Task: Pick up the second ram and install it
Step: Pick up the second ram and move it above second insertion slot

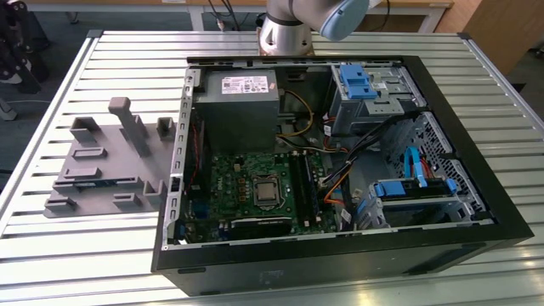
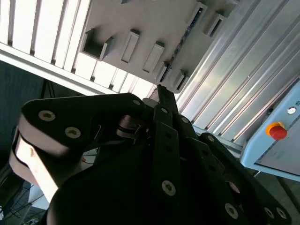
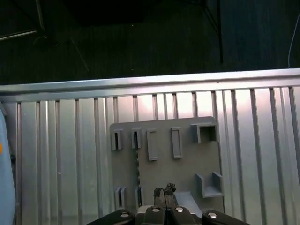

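The gripper [image 3: 164, 190] hangs above the grey holder tray [image 3: 187, 164]. Its fingers [image 3: 159, 191] are drawn together, with no gap between the tips that I can make out. Nothing is held between them, and they touch neither the tray nor anything in it. In the second wrist view the tips taper to one narrow point, and the tray lies well beyond that point.

The second ram [image 3: 137, 173] is in the tray. It stands on its long edge in a line of paired upright blocks, so it shows as a thin greenish strip. It runs between one pair of blocks at the tray's far side and another pair at the side nearest the gripper. In the first wrist view the fingertips sit just beside the strip's near end, off to one side and not directly over it. They are well above the tray.

In the exterior view the tray rests on the slatted metal table [image 1: 76, 255]. Just beside it, on the exterior view's right, the open computer case [image 1: 340, 264] lies on its side. The green motherboard [image 1: 242, 185] inside the case faces up. Beyond the case from the tray, the arm's base [image 1: 285, 35] rises from the table's far edge.
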`<state>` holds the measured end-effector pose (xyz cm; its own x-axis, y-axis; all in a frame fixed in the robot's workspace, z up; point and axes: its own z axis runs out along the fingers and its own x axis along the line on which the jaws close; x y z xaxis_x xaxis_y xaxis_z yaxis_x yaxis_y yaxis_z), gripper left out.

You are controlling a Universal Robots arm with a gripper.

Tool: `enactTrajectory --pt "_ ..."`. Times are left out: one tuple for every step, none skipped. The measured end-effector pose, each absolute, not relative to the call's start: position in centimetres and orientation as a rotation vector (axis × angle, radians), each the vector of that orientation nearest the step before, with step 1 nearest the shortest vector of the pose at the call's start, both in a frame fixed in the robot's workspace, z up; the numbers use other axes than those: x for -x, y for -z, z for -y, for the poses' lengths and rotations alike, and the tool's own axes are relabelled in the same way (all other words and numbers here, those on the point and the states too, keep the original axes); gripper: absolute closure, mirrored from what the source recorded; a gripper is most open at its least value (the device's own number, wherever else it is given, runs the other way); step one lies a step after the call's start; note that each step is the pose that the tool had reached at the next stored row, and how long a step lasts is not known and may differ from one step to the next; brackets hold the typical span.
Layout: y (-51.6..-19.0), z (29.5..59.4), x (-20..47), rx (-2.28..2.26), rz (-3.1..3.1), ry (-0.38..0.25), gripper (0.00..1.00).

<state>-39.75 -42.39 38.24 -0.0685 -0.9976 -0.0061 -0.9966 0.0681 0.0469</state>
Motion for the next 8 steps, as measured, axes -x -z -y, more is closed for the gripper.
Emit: enactTrajectory --pt "-38.24 42.39 39.75 -2.141 2.260 0.060 0.89" --pt "-38.24 42.38 39.75 -2.157 2.244 0.059 0.89" --pt "-38.23 42.38 39.75 -2.172 2.230 0.059 0.89" --pt "-38.23 42.38 39.75 -2.187 2.214 0.059 0.89" --pt "-38.23 42.37 39.75 -2.202 2.200 0.058 0.89" --pt "-38.23 42.37 39.75 -2.214 2.186 0.058 0.89" --pt "-38.22 42.37 39.75 -2.227 2.173 0.058 0.89" --pt "-38.23 42.37 39.75 -2.239 2.161 0.057 0.89"
